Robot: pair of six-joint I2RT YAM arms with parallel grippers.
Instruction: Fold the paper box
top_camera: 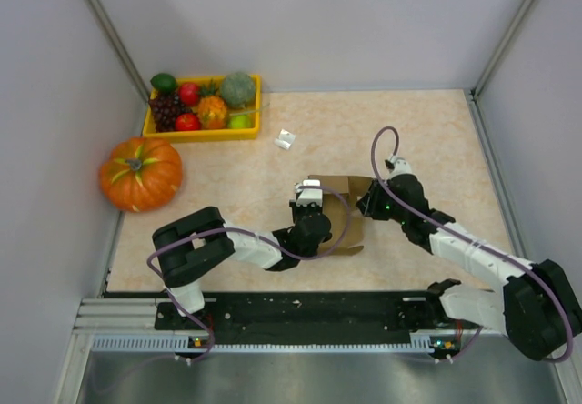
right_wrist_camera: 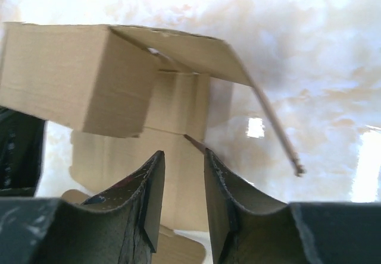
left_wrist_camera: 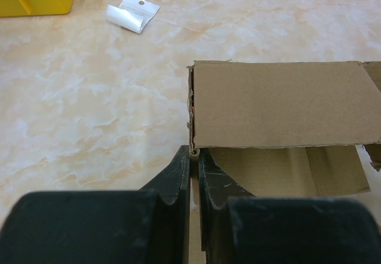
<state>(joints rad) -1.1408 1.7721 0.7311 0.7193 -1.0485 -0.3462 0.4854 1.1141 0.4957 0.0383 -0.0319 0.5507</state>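
Your table (top_camera: 418,131) is a marbled beige top between grey walls. The pumpkin (top_camera: 141,174) sits at its far left edge, and behind it a yellow tray (top_camera: 202,135) of fruit stands against the back wall. The box (left_wrist_camera: 280,103) lies mid-table between your two arms, well apart from both pumpkin and tray. It is brown cardboard, partly raised, with one panel standing and flaps lying loose around it. Your left gripper (left_wrist_camera: 194,151) is all but closed, and its fingers pinch the near left corner of the box's upright wall. The cardboard edge runs straight down into the slit between them, so the box sits directly ahead of and to the right of that gripper. Your right gripper (right_wrist_camera: 183,154) has its jaws parted with a clear gap and clamps nothing. It faces the box from the right, with the folded body up and to its left and a thin flap slanting away to its right. A flap edge reaches the gap at its tips, but you cannot tell whether it touches a finger. From above, both wrists and a cable hide much of the box, so its exact shape is hard to read. A small white scrap (top_camera: 285,139) lies just beyond the box, nearer the tray.
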